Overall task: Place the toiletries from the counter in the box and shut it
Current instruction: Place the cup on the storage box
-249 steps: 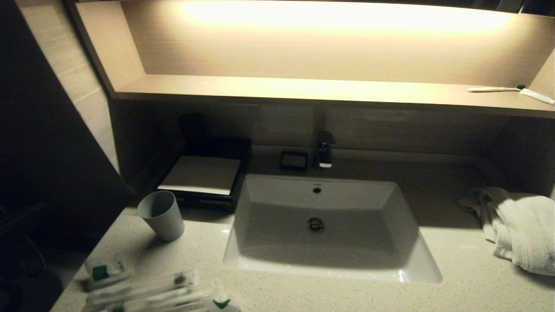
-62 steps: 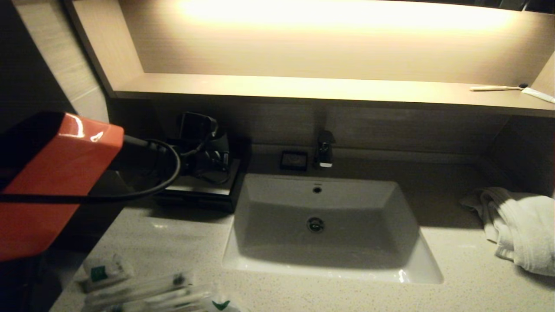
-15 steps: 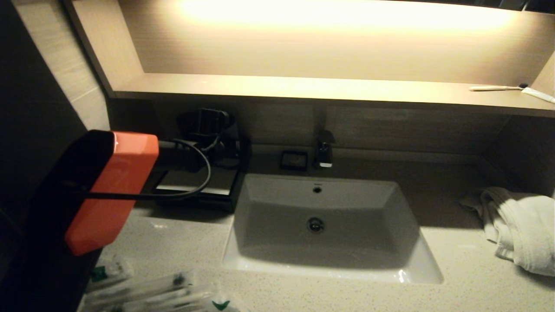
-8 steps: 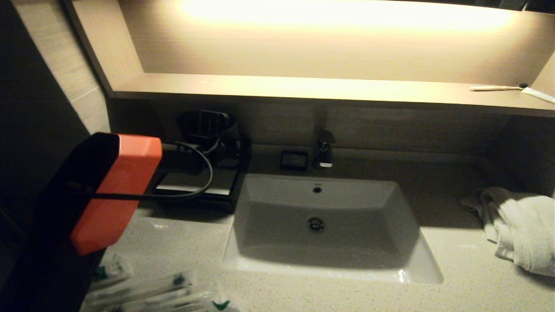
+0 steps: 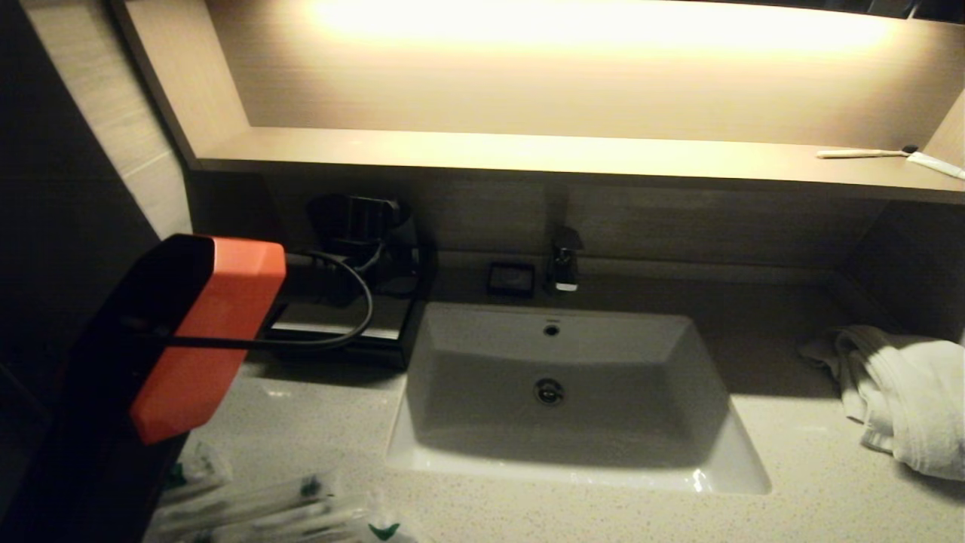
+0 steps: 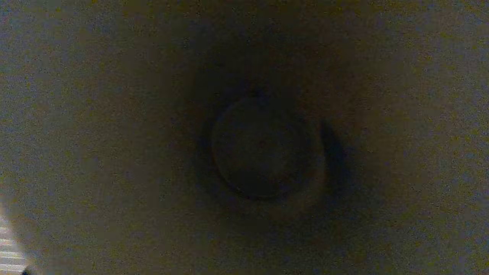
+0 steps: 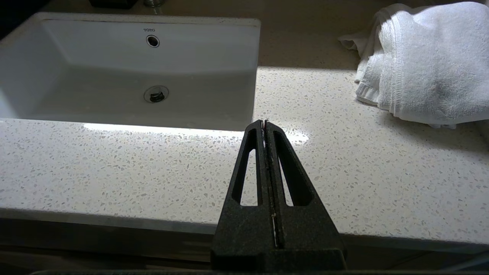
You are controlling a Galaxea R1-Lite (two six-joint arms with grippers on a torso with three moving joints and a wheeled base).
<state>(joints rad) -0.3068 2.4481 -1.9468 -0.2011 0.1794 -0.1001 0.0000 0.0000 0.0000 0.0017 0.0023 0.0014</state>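
Several toiletries (image 5: 264,509) lie at 7 o'clock on the worktop (image 5: 791,498), box (image 5: 343,324) at 10. Left gripper (image 5: 362,226) over box, fingers unclear. Right gripper (image 7: 264,124) together. Risk: cable snagging the box.

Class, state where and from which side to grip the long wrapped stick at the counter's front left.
Probably mid-length, across its narrow width, from straight above: the wrapped stick lies flat on the counter, slim, with others beside it.

Left arm (image 5: 203,332) orange-shelled, black cable looped; right gripper (image 7: 264,124) black, triangular cut-outs
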